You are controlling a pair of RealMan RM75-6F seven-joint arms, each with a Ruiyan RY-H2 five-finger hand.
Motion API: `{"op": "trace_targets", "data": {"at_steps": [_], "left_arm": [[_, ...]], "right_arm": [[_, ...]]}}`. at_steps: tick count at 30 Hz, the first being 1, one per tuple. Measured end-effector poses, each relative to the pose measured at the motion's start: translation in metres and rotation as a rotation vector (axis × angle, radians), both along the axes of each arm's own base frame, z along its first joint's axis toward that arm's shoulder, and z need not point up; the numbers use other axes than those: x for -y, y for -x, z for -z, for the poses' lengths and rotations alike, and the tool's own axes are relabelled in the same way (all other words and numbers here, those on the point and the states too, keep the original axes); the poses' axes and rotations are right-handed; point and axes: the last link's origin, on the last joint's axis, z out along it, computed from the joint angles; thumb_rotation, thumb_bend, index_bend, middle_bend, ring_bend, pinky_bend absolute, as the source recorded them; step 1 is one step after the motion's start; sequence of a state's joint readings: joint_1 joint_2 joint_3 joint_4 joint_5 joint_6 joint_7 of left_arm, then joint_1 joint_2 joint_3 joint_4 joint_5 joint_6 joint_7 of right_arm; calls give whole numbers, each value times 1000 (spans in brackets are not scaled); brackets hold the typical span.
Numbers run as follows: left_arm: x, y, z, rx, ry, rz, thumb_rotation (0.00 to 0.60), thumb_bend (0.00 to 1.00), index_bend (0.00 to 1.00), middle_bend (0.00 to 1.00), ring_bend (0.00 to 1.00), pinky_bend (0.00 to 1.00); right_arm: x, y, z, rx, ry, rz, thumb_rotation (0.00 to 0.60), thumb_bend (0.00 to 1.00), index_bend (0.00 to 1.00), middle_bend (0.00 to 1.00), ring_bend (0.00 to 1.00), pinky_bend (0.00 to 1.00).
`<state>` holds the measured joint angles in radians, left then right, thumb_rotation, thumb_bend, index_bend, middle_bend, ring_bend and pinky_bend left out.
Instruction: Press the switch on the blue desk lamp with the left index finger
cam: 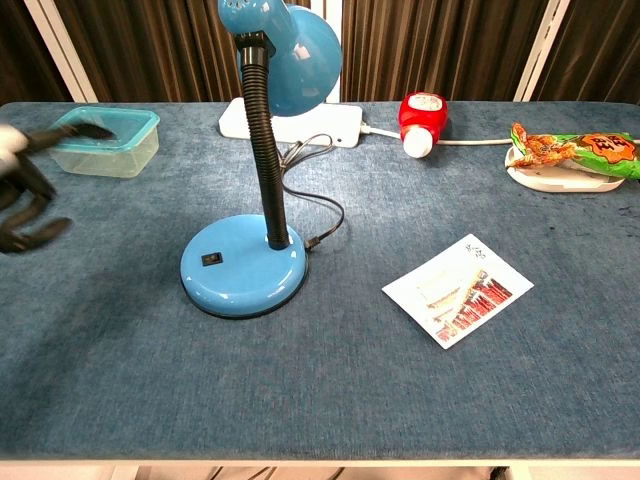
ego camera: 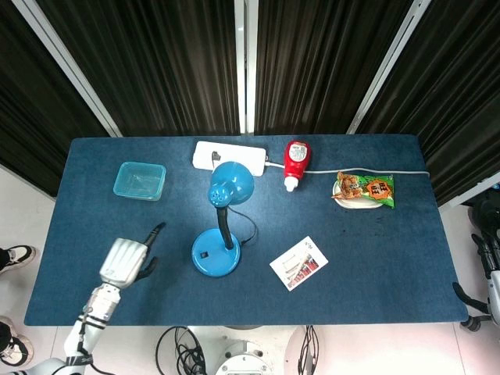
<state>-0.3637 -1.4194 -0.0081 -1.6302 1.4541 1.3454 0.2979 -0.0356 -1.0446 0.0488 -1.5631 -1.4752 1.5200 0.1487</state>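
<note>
The blue desk lamp stands mid-table on its round base (ego camera: 215, 256) (cam: 243, 265), with a black gooseneck and its blue head (ego camera: 230, 183) (cam: 290, 40) facing the back. The small black switch (ego camera: 201, 254) (cam: 210, 259) sits uncovered on the base's left side. My left hand (ego camera: 125, 262) (cam: 20, 190) hovers well left of the base, touching nothing. Its index finger (ego camera: 156, 229) is stretched out and the other fingers are curled in; it looks blurred in the chest view. My right hand (ego camera: 484, 266) hangs beyond the table's right edge, fingers apart and holding nothing.
A clear teal box (ego camera: 141, 180) (cam: 100, 140) stands at the back left, near the left hand. A white power strip (ego camera: 226, 154), a red bottle (ego camera: 295, 162) and a snack bag on a plate (ego camera: 366, 190) line the back. A leaflet (ego camera: 299, 262) lies right of the lamp.
</note>
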Motion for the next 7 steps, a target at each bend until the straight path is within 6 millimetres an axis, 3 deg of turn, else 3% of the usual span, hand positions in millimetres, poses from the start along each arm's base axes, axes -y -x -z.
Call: {"op": "trace_targets", "data": {"at_steps": [2,3,4,7], "left_arm": [[4,13,-20,8,-99,-23,600,27,84,96,15,174],[6,20,-28,-4,-138,-28,600,11,82,63,0,108],[9,27,-37,-24,-173,-32,600,1,79,39,0,47],[19,44,-58,-99,-222,-54,600,0,71,27,0,2]], "right_arm": [[1,0,1,-1,-3,0,600,176,0,0,0,0],[1,0,1,-2,-6,0,600,176,0,0,0,0],[2,-1,2,-4,-9,-1,600,176,0,0,0,0],[4,-3,5,-8,-16,-9,600,176,0,0,0,0]]}}
